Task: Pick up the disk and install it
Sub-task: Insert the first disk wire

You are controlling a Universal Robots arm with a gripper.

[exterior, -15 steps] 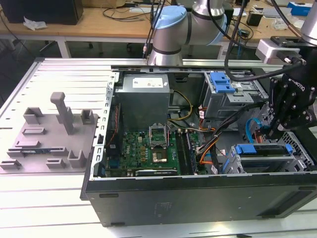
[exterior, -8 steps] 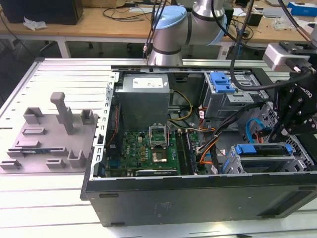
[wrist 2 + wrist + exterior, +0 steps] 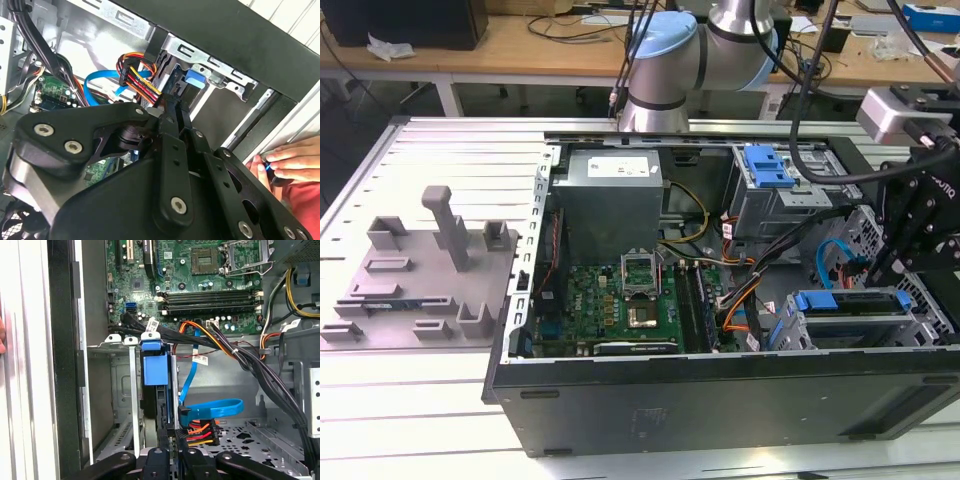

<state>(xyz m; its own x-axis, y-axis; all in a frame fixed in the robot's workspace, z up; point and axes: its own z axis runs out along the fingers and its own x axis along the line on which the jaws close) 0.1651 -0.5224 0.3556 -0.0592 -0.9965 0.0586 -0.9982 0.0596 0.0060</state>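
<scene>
Installing is the present step: the disk [image 3: 160,410] stands edgewise inside the drive cage [image 3: 122,390], our hand [image 3: 173,437] looks pressed together at its end; seating it, we judge, needs straight pressure.

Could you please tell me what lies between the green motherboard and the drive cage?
Exterior view: a bundle of orange and black cables lies between the motherboard and the drive cage.

Bright, even light; soft shadows.
</scene>
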